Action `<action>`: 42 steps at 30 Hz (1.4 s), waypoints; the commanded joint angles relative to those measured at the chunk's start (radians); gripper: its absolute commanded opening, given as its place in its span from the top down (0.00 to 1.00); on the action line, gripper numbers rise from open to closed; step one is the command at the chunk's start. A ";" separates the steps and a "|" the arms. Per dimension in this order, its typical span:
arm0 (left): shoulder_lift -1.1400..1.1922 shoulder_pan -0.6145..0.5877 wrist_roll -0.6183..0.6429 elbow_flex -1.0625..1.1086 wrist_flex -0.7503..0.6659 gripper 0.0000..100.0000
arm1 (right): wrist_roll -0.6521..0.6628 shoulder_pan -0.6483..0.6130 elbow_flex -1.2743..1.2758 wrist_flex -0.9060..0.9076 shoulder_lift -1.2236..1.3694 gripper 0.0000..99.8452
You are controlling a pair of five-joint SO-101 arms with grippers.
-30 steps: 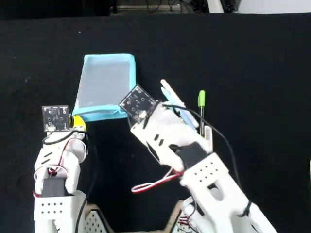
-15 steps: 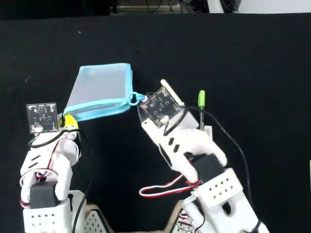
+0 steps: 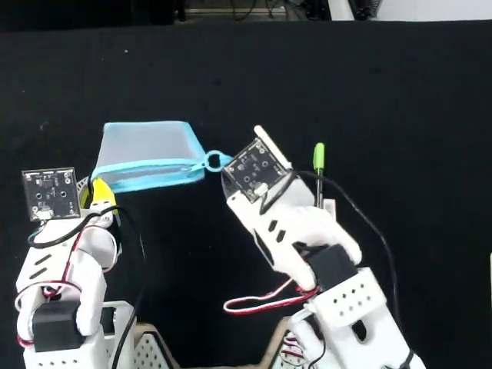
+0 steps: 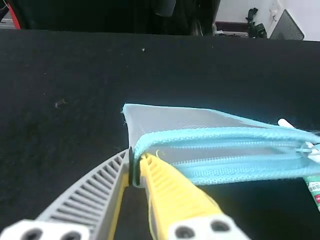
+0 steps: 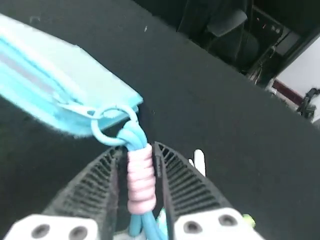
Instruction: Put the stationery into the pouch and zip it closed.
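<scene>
- High view, left side: the left gripper (image 3: pixel 99 195) sits at the near left corner of the pouch (image 3: pixel 144 146). Its grey and yellow jaws are pinched on the teal edge.
- Left wrist view: the left gripper (image 4: pixel 134 165) has its jaws nearly together. The pouch (image 4: pixel 200 127) corner is clamped between the tips. The mesh body and zip band extend away from the jaws toward the right.
- High view, centre: the pouch hangs stretched between the two sets of jaws. Its zip edge faces the arms.
- Pull ring (image 3: pixel 213 161): it is located at the pouch's right end, just ahead of the right gripper (image 3: pixel 227 164).
- Right wrist view: the right gripper (image 5: pixel 138 150) has its jaws narrowed onto the pull cord (image 5: pixel 140 175), a blue loop wrapped in pink. The ring (image 5: pixel 111 125) lies just beyond the tips. The pouch (image 5: pixel 45 80) extends past it.
- High view, right side: a white pen (image 3: pixel 266 143) and a green pen (image 3: pixel 318 157) lie on the black table (image 3: pixel 400 100), outside the pouch and beside the right jaws. The arm covers both in part.
</scene>
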 commanded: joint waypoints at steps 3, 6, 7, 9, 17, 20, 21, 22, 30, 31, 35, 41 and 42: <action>-0.005 -0.016 -0.008 -0.093 -0.028 0.97 | -0.009 0.029 -0.087 0.058 -0.102 0.99; 0.005 -0.015 -0.008 -0.116 -0.084 0.97 | -0.005 0.034 -0.105 0.060 -0.133 0.99; 0.006 -0.015 -0.008 -0.119 -0.107 0.97 | -0.006 0.034 -0.119 0.064 -0.134 0.99; 0.006 -0.013 -0.008 -0.119 -0.158 0.97 | -0.011 0.031 -0.137 0.066 -0.136 0.99; 0.008 0.196 -0.006 -0.108 -0.219 0.97 | -0.006 0.035 -0.150 0.068 -0.137 0.99; 0.018 0.254 -0.014 -0.101 -0.189 0.97 | -0.006 0.035 -0.185 0.127 -0.136 0.99; 0.029 0.254 -0.034 -0.107 -0.178 0.97 | -0.006 0.035 -0.206 0.166 -0.136 0.99; 0.043 0.254 -0.055 -0.110 -0.169 0.97 | -0.008 0.035 -0.232 0.199 -0.136 0.99; 0.269 0.252 -0.086 -0.334 0.029 0.97 | -0.008 0.031 -0.288 0.245 -0.134 0.99; 0.315 0.252 -0.094 -0.369 0.052 0.97 | -0.005 0.031 -0.288 0.245 -0.134 0.99; 0.483 0.252 -0.130 -0.535 0.161 0.97 | -0.006 0.032 -0.286 0.244 -0.134 0.99; 0.632 0.252 -0.132 -0.651 0.242 0.97 | -0.009 0.031 -0.254 0.238 -0.136 0.99; 0.640 0.252 -0.132 -0.651 0.242 0.97 | -0.009 0.031 -0.246 0.226 -0.136 0.99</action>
